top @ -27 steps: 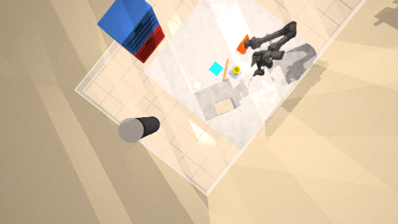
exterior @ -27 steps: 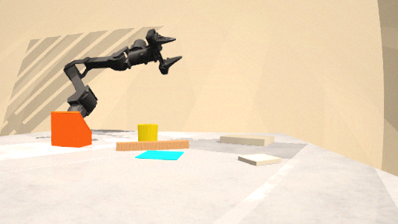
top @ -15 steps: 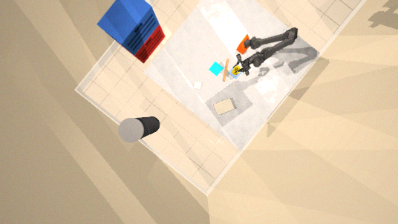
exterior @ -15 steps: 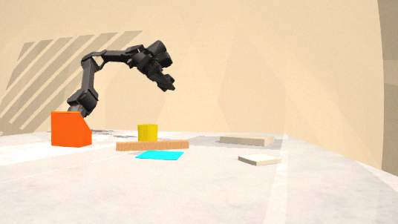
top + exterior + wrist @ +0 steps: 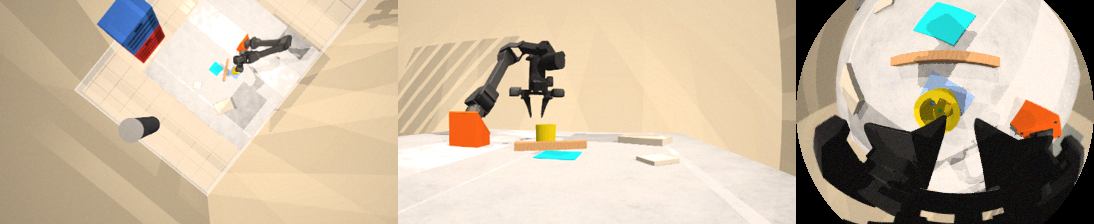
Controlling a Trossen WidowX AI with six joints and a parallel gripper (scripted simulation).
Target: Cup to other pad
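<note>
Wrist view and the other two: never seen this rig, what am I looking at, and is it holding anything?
It is a single robot arm ending in a two-finger gripper. The top view looks down from high overhead, the exterior view looks across the table from the side, and the wrist view comes from a camera on the arm looking down past the two dark fingers.

On the table: a yellow cup with marbles inside, standing on a pale blue pad; a wooden bar; a cyan pad beyond the bar; an orange block by the arm's base; and two flat beige slabs.

The gripper hangs above the cup, partly open, holding nothing.
</note>
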